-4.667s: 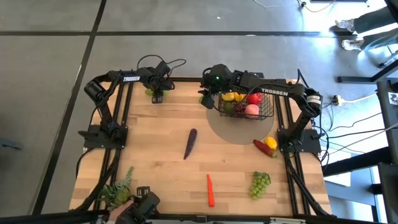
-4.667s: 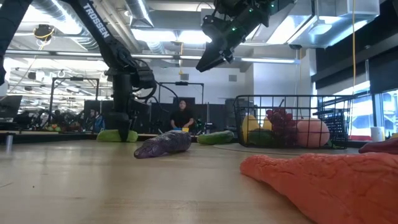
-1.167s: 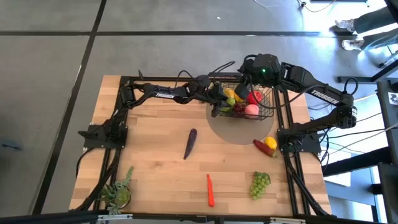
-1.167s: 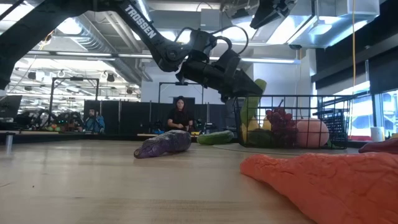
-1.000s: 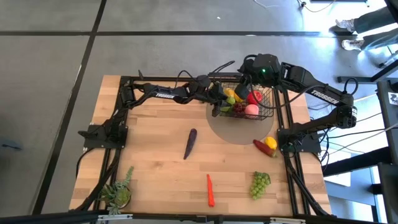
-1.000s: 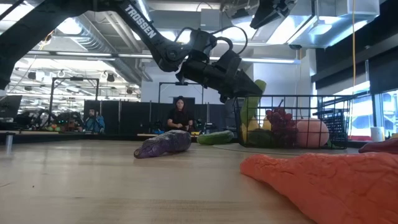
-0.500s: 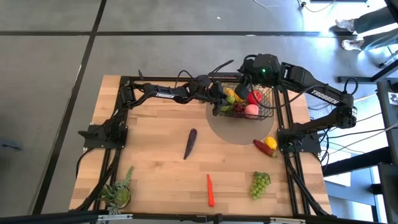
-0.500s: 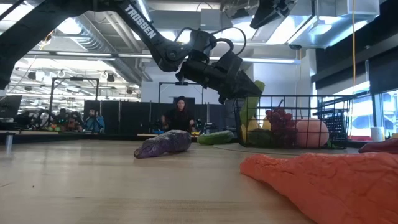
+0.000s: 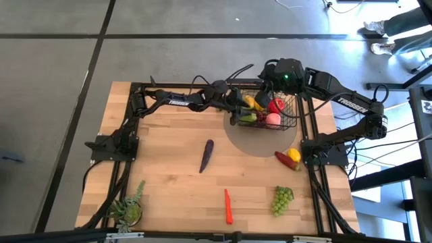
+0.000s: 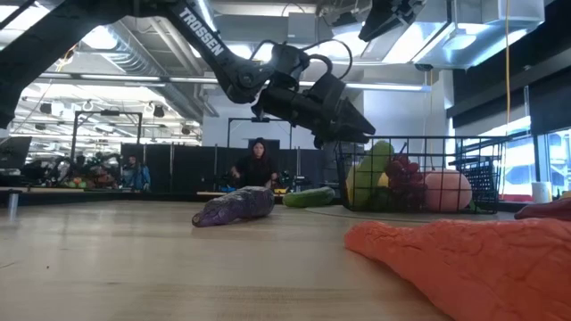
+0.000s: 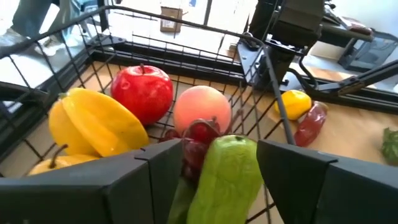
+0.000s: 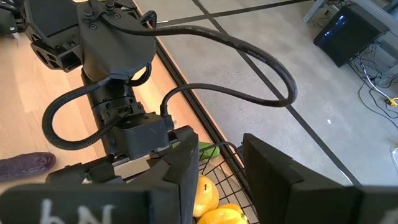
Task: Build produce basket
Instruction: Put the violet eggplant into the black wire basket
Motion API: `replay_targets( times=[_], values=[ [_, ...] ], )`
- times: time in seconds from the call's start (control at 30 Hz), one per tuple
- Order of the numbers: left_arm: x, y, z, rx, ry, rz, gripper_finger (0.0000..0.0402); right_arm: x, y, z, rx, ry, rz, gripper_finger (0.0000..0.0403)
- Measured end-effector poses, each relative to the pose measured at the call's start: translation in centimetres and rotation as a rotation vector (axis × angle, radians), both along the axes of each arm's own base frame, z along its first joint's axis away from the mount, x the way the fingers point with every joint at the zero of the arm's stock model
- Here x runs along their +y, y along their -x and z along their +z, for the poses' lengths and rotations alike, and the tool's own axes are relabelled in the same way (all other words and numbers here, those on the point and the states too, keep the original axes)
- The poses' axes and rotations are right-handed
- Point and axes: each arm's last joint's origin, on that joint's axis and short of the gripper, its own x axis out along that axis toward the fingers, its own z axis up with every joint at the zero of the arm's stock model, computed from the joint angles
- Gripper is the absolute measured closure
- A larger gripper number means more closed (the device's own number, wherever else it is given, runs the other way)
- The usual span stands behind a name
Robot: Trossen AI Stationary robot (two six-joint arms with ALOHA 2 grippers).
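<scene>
Two arms meet at the basket (image 9: pixel 270 116) on the table's (image 9: pixel 169 175) far right side. Left gripper (image 10: pixel 352 125) hangs over the basket's near-left rim, jaws spread, with a green fruit (image 11: pixel 227 174) loose between them, apparently lying in the basket beside the dark grapes (image 11: pixel 198 140), peach (image 11: pixel 202 109) and apple (image 11: pixel 142 93). Right gripper (image 9: pixel 268 84) hovers above the far rim; its jaws stand parted, empty. Eggplant (image 9: pixel 206 155), carrot (image 9: pixel 228 206) and green grapes (image 9: pixel 282 200) lie on the table.

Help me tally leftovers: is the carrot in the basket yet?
No, the carrot lies on the table, far from the basket.
</scene>
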Motion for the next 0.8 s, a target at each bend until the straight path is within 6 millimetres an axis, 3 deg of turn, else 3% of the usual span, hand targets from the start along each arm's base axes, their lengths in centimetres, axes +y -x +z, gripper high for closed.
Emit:
replay_targets(
  times=[0.17, 0.43, 0.8],
  values=[
    [0.1, 0.2, 0.7, -0.016, -0.100, -0.008, 0.0206, 0.0, 0.0, 0.0, 0.000, 0.000, 0.000, 0.0283],
    [-0.2, 1.0, 4.0, -0.046, -0.217, 0.021, 0.0206, 0.0, 0.0, 0.0, 0.000, 0.000, 0.000, 0.0283],
    [-1.3, 3.7, 5.9, 0.231, -0.172, 0.062, 0.0206, 0.0, 0.0, 0.0, -0.002, 0.001, 0.000, 0.0283]
  ],
)
